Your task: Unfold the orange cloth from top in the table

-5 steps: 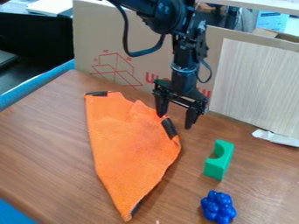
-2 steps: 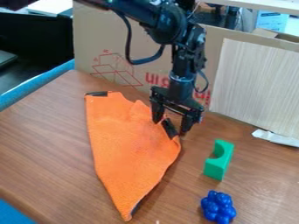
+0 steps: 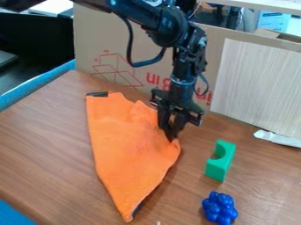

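1 pincer (image 3: 171, 137) closing at the edge of 1 orange cloth (image 3: 126, 154), plus 1 green block (image 3: 216, 168) and 1 blue cluster (image 3: 220, 208)

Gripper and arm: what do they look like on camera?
The arm is black with rounded joints; a black cable loops beside it, a thinner cable near the wrist. The gripper is black too, a wide crossbar carrying two dark jaws.
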`<state>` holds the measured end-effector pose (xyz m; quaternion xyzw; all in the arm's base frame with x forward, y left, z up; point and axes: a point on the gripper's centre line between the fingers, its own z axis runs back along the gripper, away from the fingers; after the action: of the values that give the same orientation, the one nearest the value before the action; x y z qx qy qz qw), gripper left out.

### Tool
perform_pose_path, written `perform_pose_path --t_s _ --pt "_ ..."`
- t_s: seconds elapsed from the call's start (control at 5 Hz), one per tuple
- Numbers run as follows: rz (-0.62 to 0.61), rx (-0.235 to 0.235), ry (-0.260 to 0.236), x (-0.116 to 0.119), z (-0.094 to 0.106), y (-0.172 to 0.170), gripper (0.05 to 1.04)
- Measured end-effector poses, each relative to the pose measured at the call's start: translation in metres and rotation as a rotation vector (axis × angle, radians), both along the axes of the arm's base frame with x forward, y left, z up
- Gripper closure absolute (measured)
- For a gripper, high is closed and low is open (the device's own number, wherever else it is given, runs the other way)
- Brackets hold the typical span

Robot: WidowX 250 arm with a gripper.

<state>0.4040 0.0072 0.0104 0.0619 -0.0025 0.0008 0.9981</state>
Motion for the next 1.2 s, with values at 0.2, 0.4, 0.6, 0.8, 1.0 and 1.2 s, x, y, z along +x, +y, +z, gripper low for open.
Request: perform_pose_path --t_s 0.2,0.4,0.6,0.8,1.0,1.2 --pt "-0.008 -0.005 -0.010 0.002 0.000 0.001 0.930" --pt "-0.005 -0.007 -0.003 -0.001 -0.003 0.001 1.026" --pt "-0.014 -0.014 -0.001 -0.004 -0.005 0.001 1.034" --pt "-0.023 -0.050 -0.025 -0.007 0.008 -0.004 1.034" --pt "-0.010 -0.095 -0.119 -0.008 0.041 -0.003 1.034" --pt "-0.007 -0.123 -0.188 -0.015 0.065 0.002 1.015"
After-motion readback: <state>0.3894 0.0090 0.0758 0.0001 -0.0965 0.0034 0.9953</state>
